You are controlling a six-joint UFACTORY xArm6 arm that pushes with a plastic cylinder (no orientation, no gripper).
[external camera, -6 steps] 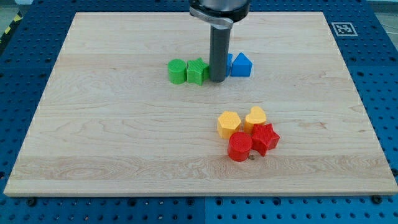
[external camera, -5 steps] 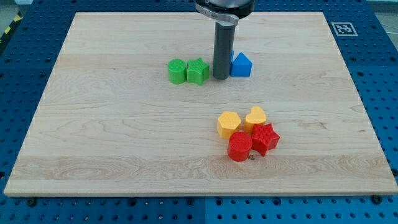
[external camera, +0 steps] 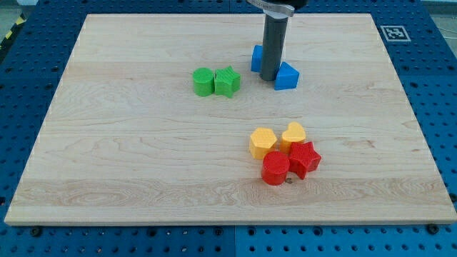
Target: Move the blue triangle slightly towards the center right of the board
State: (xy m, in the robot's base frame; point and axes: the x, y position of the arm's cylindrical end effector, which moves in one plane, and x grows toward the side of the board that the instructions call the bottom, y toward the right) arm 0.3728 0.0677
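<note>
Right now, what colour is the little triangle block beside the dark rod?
Blue triangle, just right of my tip in the camera view.

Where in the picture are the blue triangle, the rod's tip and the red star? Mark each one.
blue triangle (external camera: 287,76): camera view, middle of its front face.
my tip (external camera: 269,78): camera view, rod's very end, against the triangle's left side.
red star (external camera: 304,158): camera view, centre of its top.

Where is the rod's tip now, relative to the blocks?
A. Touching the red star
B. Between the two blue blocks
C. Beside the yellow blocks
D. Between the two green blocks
B: my tip sits between the blue triangle and the other blue block.
</note>
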